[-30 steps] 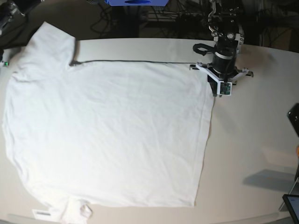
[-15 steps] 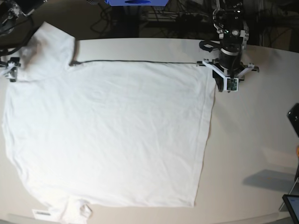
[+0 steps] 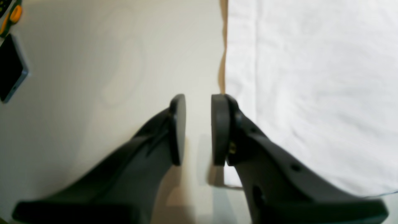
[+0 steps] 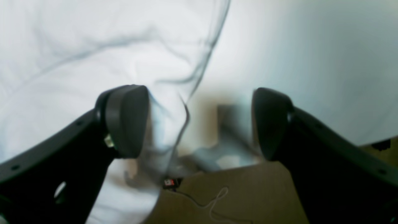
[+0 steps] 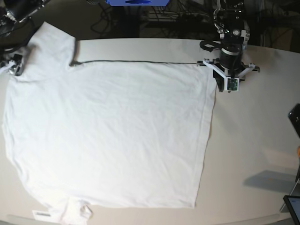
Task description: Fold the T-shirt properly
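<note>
The white T-shirt (image 5: 108, 136) lies spread flat on the off-white table (image 5: 253, 136), one sleeve at the far left corner. My left gripper (image 5: 219, 86) hangs just off the shirt's far right corner. In the left wrist view (image 3: 198, 109) it is narrowly open and empty, over bare table (image 3: 108, 62) beside the hemmed edge of the shirt (image 3: 311, 77). My right gripper (image 5: 14, 69) is at the left table edge by the sleeve. In the right wrist view (image 4: 199, 118) it is wide open, with the shirt's edge (image 4: 77, 46) lying between its fingers, close to the left finger (image 4: 124, 118).
A black phone-like device (image 3: 9, 68) and an orange-handled tool (image 3: 14, 15) lie on the table right of the shirt; the device shows at the right edge (image 5: 295, 119). A screen corner (image 5: 293, 206) sits at bottom right. A label (image 5: 42, 213) sits by the shirt's near left corner.
The left arm has drawn back a little up and to the right from the shirt's corner. The right arm has come into view at the left edge, next to the sleeve.
</note>
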Tool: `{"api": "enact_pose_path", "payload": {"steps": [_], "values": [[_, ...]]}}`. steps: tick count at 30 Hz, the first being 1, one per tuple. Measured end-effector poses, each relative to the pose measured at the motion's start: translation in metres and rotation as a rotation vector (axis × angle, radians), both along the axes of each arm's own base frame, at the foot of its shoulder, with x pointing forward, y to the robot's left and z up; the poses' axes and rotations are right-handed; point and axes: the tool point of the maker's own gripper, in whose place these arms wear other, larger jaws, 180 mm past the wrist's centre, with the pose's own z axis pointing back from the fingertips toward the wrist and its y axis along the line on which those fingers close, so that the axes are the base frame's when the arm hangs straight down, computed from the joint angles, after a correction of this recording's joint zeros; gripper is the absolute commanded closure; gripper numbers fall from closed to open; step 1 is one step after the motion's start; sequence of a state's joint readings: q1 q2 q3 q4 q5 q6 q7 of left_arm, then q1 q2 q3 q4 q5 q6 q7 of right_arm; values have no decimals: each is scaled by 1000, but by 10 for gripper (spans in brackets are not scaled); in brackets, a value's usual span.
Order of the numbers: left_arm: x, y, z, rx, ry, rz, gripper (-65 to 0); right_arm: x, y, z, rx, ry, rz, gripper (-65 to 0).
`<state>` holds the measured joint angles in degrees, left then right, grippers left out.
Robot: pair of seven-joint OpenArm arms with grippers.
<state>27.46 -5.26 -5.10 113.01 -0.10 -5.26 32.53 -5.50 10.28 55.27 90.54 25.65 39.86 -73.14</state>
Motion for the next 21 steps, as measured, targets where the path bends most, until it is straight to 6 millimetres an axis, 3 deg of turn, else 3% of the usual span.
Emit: {"api": "enact_pose_path", "payload": {"steps": [8, 12, 19, 21], "values": [[0, 0, 0, 1, 1, 1, -148, 21, 4, 11, 38, -88, 8, -508], [-1, 0, -1, 1, 3, 1, -148, 22, 0, -6, 101, -68, -5, -508], [-2, 0, -2, -2, 8, -2, -148, 30, -3, -7, 158, -123, -23, -505], [-2, 0, -2, -2, 8, -2, -148, 32, 1, -8, 153, -110, 2, -469]]}}
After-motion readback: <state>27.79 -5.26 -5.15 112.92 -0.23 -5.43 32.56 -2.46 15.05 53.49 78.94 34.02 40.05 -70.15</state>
